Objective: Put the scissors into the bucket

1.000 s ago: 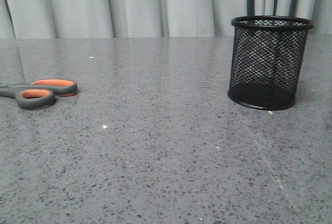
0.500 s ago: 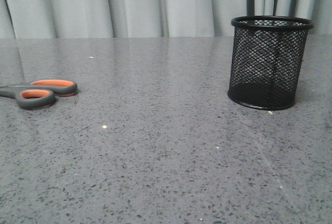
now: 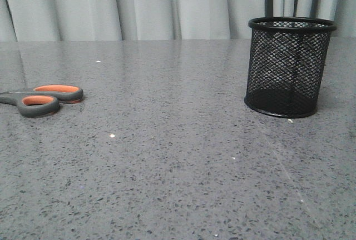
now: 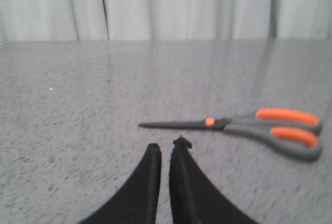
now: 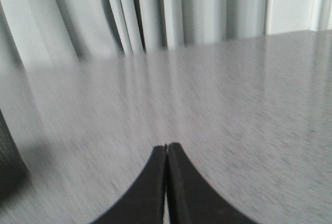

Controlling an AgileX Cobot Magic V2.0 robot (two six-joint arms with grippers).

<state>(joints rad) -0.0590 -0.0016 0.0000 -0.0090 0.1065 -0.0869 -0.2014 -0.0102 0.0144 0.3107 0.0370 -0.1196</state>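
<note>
Scissors (image 3: 41, 99) flat on grey speckled tabletop (image 3: 178, 162) at left edge of front view, black mesh bucket (image 3: 290, 66) upright at upper right, well apart, left gripper (image 4: 165, 149) jaws nearly clenched on nothing, near blade tip, right gripper (image 5: 166, 146) jaws clenched, empty.

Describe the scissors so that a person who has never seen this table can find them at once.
On the grey speckled table, look at the far left edge of the front view, well apart from the black mesh bucket on the right. The scissors lie flat there, marked by orange-lined grey handles.
</note>
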